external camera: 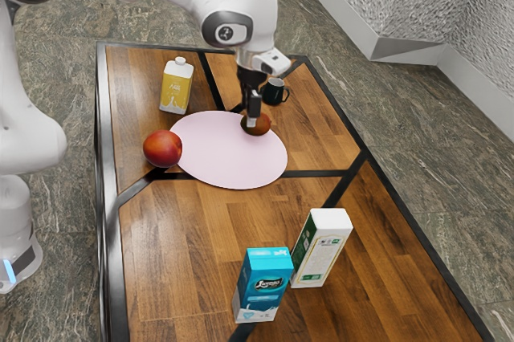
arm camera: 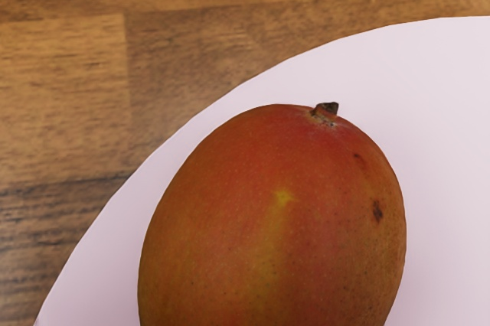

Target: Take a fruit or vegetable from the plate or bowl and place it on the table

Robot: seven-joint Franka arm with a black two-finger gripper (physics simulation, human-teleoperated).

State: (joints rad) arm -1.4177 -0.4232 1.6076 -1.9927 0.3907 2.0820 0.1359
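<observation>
mango is lying on the pale pink plate, close to its rim, its dark stem sticking up past its red-green skin. the gripper is hanging right at it, pointing down; whether it is grasping the fruit or staying free of it, i can't tell. near the plate a black mug is standing on the wooden table. a yellow and white carton is standing upright, and a round red fruit is resting by the plate's rim. farther off, a white and green carton and a blue carton are standing side by side.
</observation>
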